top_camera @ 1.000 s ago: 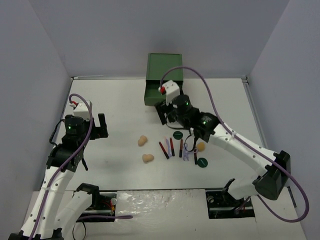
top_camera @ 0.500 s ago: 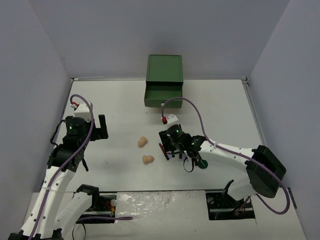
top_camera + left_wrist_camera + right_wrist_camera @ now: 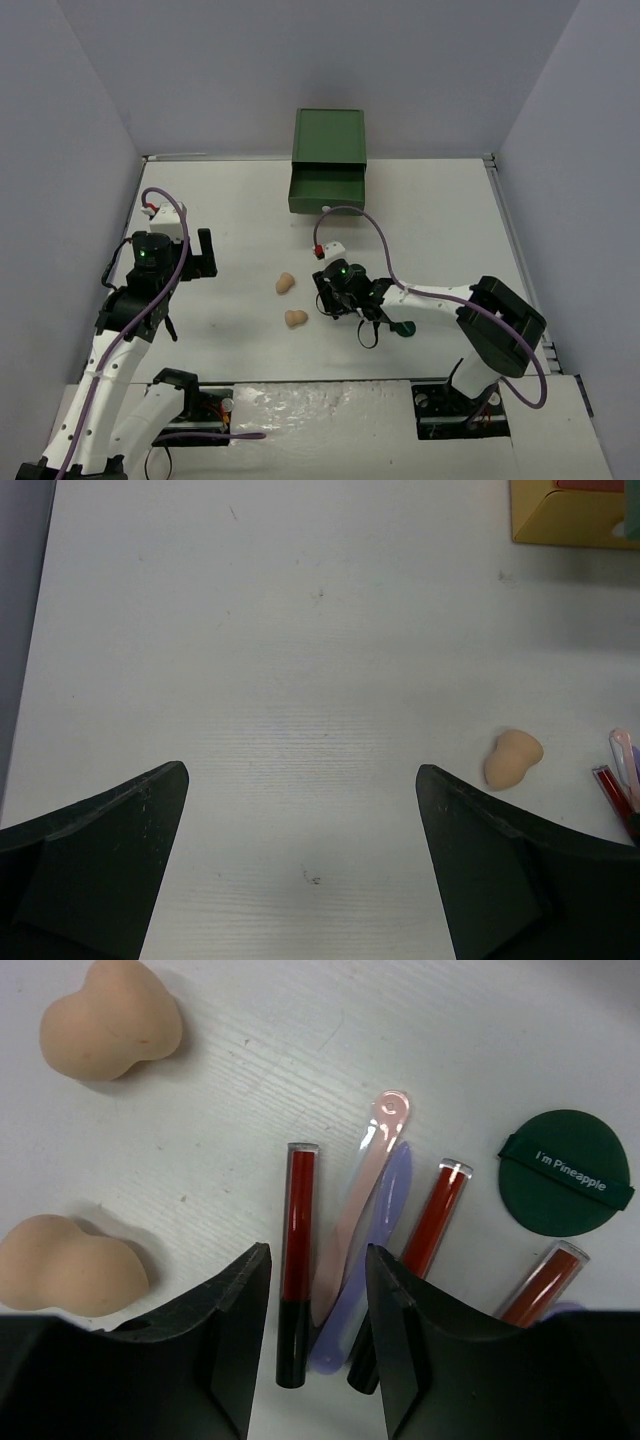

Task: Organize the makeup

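Two tan sponges lie mid-table; both show in the right wrist view. My right gripper is low over the stick cluster and open. Its jaws straddle a black-and-red stick, a pale pink stick and a lilac tool without gripping them. Two more red sticks and a dark green disc lie to their right. Another green disc lies by the arm. My left gripper is open and empty over bare table. The third sponge is hidden.
The green drawer box stands at the back with its drawer pulled out; its yellow corner shows in the left wrist view, as do one sponge and stick ends. Grey walls enclose the table.
My right gripper has moved from near the drawer box toward the near side and down over the sticks. The left arm has not moved.
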`<state>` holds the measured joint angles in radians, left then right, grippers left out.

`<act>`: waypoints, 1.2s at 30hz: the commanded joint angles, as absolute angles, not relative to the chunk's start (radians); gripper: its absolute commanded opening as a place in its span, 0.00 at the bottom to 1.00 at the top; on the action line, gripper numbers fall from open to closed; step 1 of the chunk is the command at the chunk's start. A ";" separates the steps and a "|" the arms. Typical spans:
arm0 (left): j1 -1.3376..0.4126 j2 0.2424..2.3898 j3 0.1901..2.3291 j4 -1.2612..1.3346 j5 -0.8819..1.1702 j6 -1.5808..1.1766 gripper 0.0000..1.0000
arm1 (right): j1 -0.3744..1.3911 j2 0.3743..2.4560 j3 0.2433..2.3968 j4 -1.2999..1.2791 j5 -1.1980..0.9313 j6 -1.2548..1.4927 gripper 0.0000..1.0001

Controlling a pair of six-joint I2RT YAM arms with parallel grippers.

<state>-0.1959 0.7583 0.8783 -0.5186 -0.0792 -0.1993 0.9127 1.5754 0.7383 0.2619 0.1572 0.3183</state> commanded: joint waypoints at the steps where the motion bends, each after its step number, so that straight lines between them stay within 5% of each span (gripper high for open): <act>1: -0.190 0.764 0.916 -0.471 -0.086 -0.212 0.97 | 0.939 1.584 0.768 0.311 0.171 0.326 0.39; 25: -0.192 0.755 0.917 -0.472 -0.081 -0.212 0.97 | 0.999 1.695 0.856 0.227 0.236 0.316 0.28; 36: -0.192 0.752 0.917 -0.474 -0.080 -0.213 0.97 | 1.031 1.638 0.851 0.124 0.318 0.376 0.43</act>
<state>-0.1959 0.7551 0.8783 -0.5186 -0.0788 -0.1993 1.0106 1.6953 0.8291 0.1808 0.2534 0.3426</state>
